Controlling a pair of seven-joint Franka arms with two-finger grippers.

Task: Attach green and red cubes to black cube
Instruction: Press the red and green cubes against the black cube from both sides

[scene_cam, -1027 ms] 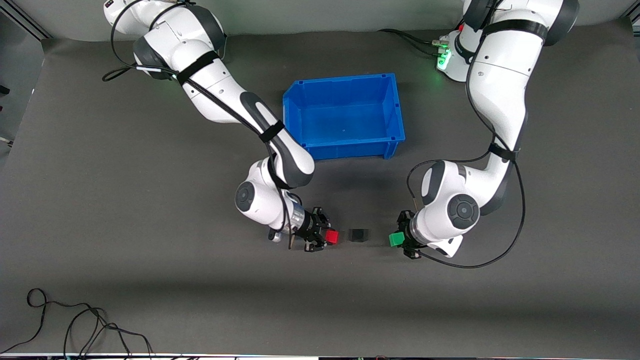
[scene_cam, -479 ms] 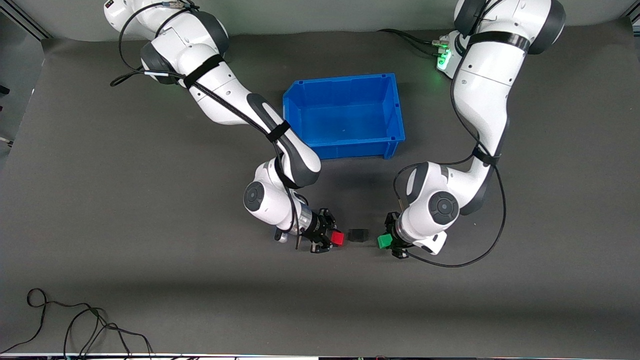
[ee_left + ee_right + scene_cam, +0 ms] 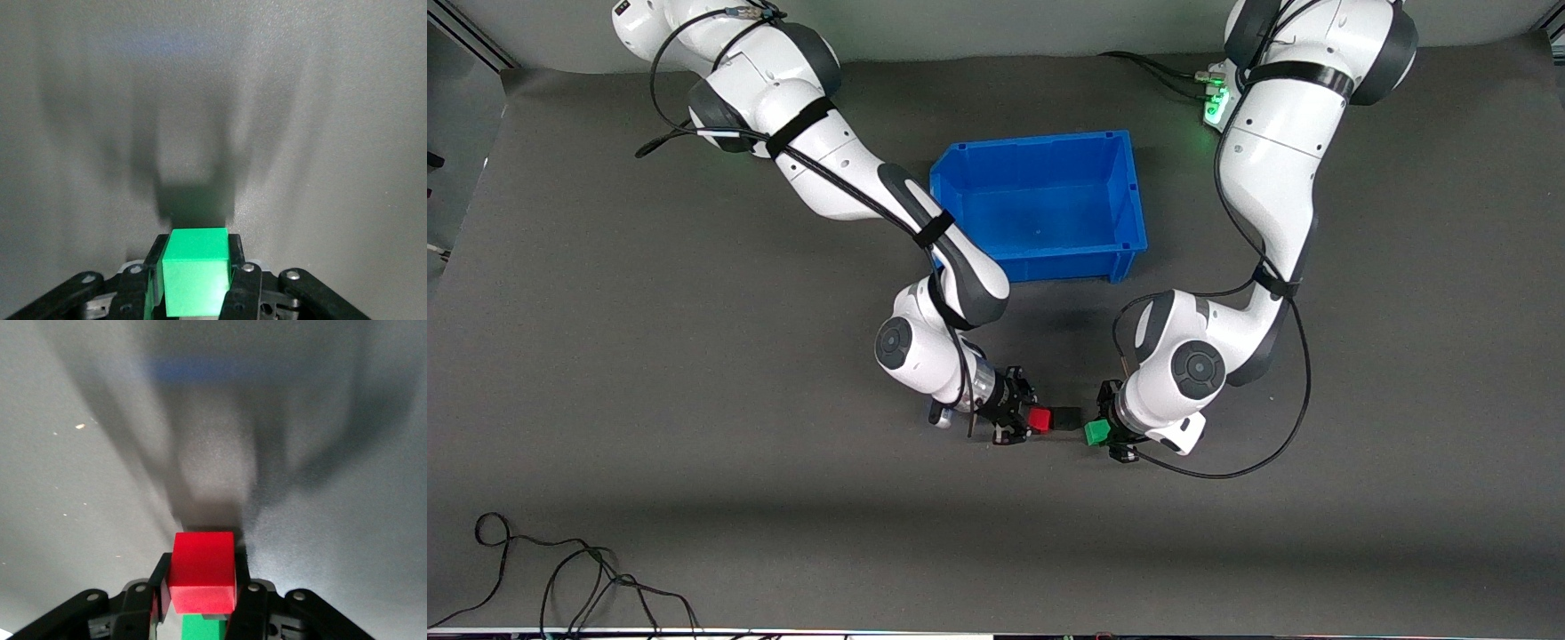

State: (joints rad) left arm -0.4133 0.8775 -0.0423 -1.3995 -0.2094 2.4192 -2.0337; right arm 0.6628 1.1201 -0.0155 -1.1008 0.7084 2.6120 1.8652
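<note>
The black cube (image 3: 1065,417) rests on the grey mat between the two grippers. My right gripper (image 3: 1036,421) is shut on the red cube (image 3: 1039,420), whose face meets the black cube's side toward the right arm's end. My left gripper (image 3: 1098,434) is shut on the green cube (image 3: 1096,433), close against the black cube's side toward the left arm's end; contact cannot be told. The left wrist view shows the green cube (image 3: 197,270) clamped between the left gripper's (image 3: 197,267) black fingers. The right wrist view shows the red cube (image 3: 202,570) in the right gripper (image 3: 202,577), with the green cube (image 3: 203,628) past it.
A blue bin (image 3: 1032,142) stands farther from the front camera than the cubes, near the middle of the table, with nothing in it. Loose black cables (image 3: 560,569) lie at the near edge toward the right arm's end.
Both grippers have closed in on the black cube from either end, each carrying its cube. The red cube has reached the black cube and the green one has drawn up beside it.
</note>
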